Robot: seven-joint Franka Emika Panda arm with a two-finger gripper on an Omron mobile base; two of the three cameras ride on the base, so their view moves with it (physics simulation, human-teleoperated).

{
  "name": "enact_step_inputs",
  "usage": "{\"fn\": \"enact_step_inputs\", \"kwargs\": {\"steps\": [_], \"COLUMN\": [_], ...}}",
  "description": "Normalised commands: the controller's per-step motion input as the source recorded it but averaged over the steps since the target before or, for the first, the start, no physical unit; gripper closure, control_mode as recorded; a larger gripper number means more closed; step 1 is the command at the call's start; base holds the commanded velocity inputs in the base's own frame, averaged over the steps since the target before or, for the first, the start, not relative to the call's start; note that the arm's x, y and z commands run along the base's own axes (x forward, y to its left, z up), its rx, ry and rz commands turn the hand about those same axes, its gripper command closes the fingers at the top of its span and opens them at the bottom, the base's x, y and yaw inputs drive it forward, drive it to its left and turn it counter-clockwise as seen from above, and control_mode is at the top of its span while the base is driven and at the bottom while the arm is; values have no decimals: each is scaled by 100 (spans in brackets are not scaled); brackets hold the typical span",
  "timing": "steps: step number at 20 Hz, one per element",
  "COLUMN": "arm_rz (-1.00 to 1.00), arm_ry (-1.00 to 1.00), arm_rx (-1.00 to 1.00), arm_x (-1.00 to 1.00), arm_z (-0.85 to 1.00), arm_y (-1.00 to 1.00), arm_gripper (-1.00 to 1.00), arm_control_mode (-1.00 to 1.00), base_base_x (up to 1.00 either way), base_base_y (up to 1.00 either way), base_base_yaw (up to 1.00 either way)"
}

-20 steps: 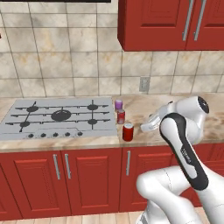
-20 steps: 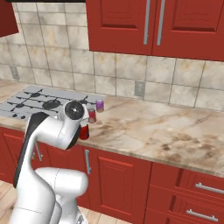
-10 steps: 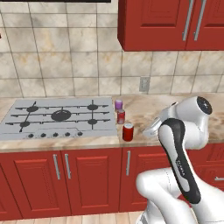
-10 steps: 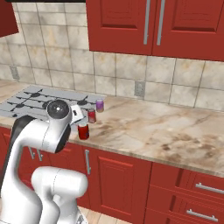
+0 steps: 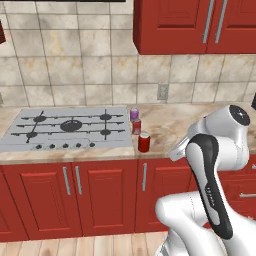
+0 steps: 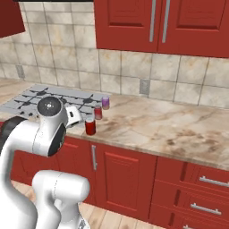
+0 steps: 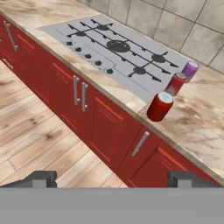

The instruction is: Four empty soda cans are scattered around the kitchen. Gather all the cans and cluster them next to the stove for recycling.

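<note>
Jaws spread wide, empty, three soda cans, two red (image 5: pixel 144 142) (image 5: pixel 136 126), one purple (image 5: pixel 134 114), beside one stove (image 5: pixel 67 127)

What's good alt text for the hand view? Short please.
Three soda cans, two red and one purple, stand in a row on the beige counter beside the silver stove. Red cabinets and wood floor lie below, with the open fingers at the bottom edge.
</note>
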Motion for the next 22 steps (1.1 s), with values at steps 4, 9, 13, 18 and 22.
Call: {"fn": "enact_step_inputs", "kwargs": {"steps": [4, 9, 13, 18, 22], "arm_rz": [0, 0, 0, 0, 0], "arm_ry": [0, 0, 0, 0, 0], "arm_rx": [0, 0, 0, 0, 0], "arm_x": [0, 0, 0, 0, 0], "arm_z": [0, 0, 0, 0, 0], "arm_y": [0, 0, 0, 0, 0], "arm_gripper": [-100, -100, -100, -100, -100], "arm_control_mode": [100, 100, 100, 100, 100], "base_base_x": [-63, -50, -23, -12, -9], "base_base_y": [0, 0, 0, 0, 0], "base_base_yaw": [0, -6, -32, -50, -50]}}
